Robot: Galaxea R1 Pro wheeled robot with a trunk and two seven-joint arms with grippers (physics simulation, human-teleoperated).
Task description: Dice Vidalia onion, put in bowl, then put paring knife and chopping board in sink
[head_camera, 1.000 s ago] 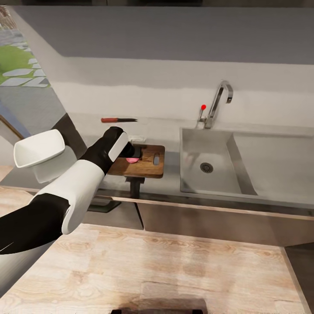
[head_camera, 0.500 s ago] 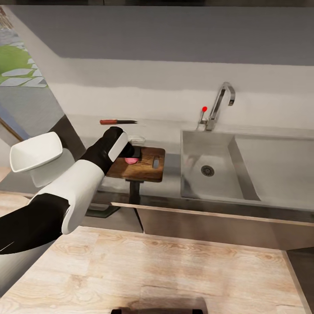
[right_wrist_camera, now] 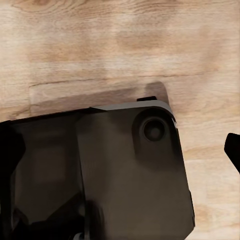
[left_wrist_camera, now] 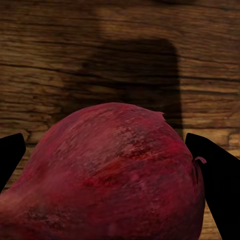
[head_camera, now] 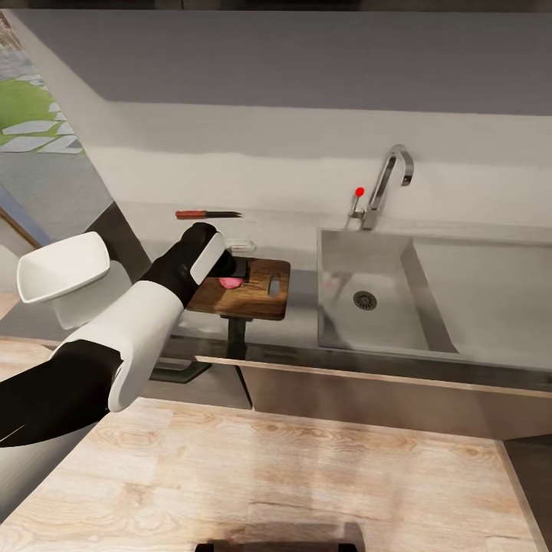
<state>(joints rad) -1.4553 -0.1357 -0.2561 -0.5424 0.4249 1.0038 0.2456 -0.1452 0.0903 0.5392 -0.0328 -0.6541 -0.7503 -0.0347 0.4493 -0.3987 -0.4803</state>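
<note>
We hold the Vidalia onion (left_wrist_camera: 117, 175) between the left gripper (left_wrist_camera: 112, 170) fingers, clamped across its widest part, over the chopping board (head_camera: 257, 295). We judge the bulb light, firm, smooth-skinned and prone to roll. The paring knife (head_camera: 207, 214) lies behind on the worktop (head_camera: 303, 287). Right gripper state: we cannot tell.

The countertop (head_camera: 303, 295) carries chopping board (head_camera: 261, 295), paring knife (head_camera: 205, 214), bowl (head_camera: 63, 266)
</note>
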